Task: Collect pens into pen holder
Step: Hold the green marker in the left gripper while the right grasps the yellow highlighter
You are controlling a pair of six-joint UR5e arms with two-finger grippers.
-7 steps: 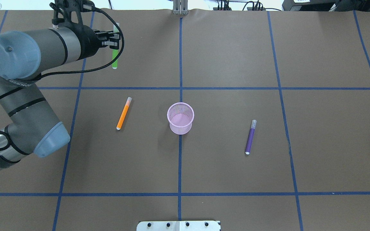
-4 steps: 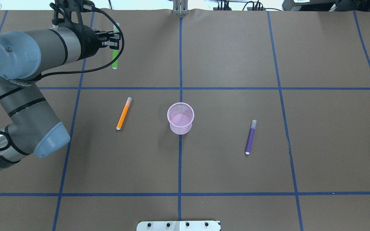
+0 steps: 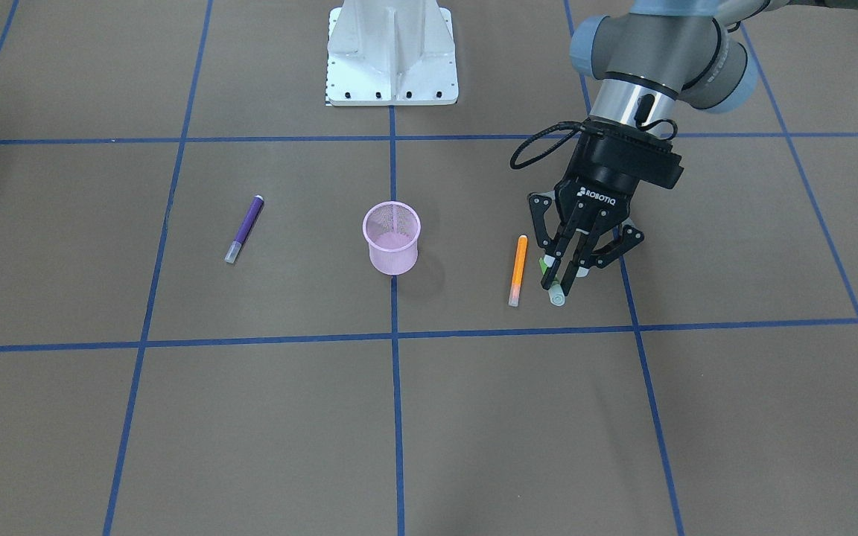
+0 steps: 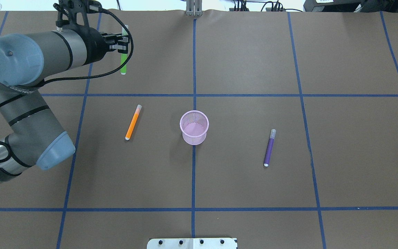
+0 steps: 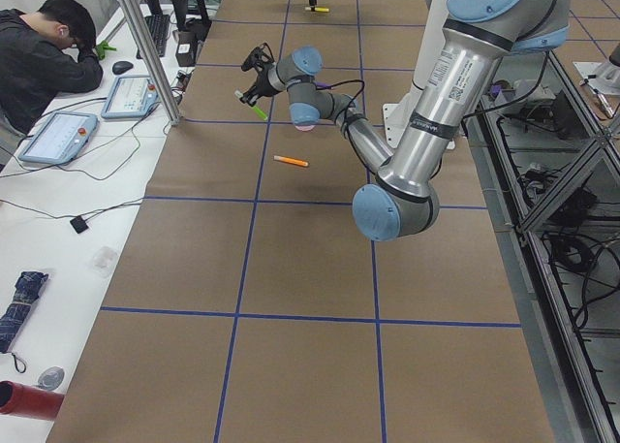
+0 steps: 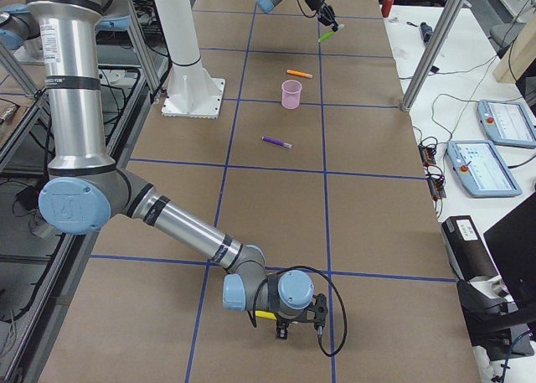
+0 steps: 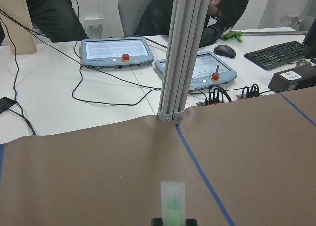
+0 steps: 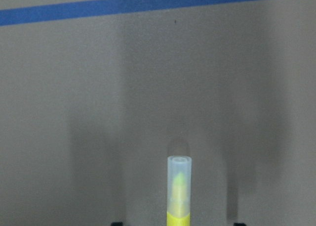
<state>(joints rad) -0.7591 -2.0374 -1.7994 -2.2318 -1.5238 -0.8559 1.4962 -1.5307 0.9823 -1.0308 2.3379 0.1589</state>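
Left fingers [image 4: 116,46] are clamped on the green pen [image 4: 123,64], gripping nearer its cap end than its base. The pen is held off the tabletop [image 4: 254,62], over the far-left corner area just beyond the cross tape line [image 4: 247,95]. Its long axis runs roughly from the near edge to the far edge. The clear cap points at the edge away from the robot and the green base points back toward the robot. The side view shows it tilted, not level.

Orange pen [image 4: 133,122] lies flat, left of centre. Its long axis is mostly near-far, with the cap end toward the far edge and leaning slightly toward the cup.

Cup [image 4: 194,127] stands upright with its mouth up, about mid-tabletop on the centre tape line. It is well apart from every pen.

Purple pen [image 4: 269,148] lies flat on the right of the cup. Its axis is close to near-far, with the cap toward the far edge and tipped a little to the right.

Right fingers [image 6: 282,329] are low at the tabletop's right end, out of the overhead view. They are apart, not clamped. The yellow pen [image 8: 178,206] is there, centred in the right wrist view. Its cap end points away from the camera, with its shadow on the brown surface just behind it.
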